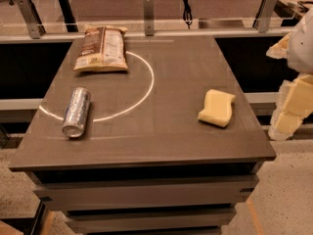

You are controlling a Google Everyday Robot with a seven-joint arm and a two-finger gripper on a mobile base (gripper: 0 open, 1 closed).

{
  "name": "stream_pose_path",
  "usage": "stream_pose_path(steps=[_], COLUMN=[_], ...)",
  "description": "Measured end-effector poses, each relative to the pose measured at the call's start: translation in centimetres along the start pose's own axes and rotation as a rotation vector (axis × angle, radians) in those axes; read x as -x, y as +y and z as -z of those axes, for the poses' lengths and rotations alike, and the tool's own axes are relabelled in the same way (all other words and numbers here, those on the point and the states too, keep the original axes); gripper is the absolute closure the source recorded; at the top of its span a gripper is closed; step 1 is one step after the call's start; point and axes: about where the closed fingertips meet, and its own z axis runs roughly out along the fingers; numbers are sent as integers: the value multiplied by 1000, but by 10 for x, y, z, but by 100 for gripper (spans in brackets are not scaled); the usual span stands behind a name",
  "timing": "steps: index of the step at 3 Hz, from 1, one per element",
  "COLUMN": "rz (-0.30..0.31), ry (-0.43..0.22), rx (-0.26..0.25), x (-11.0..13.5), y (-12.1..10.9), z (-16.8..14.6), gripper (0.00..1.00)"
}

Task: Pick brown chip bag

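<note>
The brown chip bag (101, 48) lies flat at the far left of the dark table (166, 131), with its dark brown band on the left and its cream printed panel on the right. My arm shows at the right edge of the view, beside the table and off its top. The gripper (289, 112) is the cream-coloured part low on that arm. It is far to the right of the bag and nothing shows in it.
A silver drink can (77, 112) lies on its side at the front left. A pale yellow sponge block (216, 107) lies at the right. A white arc is marked on the tabletop. A rail with metal posts (148, 13) runs behind the table.
</note>
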Motion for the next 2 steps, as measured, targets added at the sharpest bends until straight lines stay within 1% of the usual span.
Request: stream_pose_path(steps=[1,2], rz=[0,-6], ry=[0,-22], rx=[0,-3], x=[0,3], y=[0,-1], z=[0,0], gripper=[0,0])
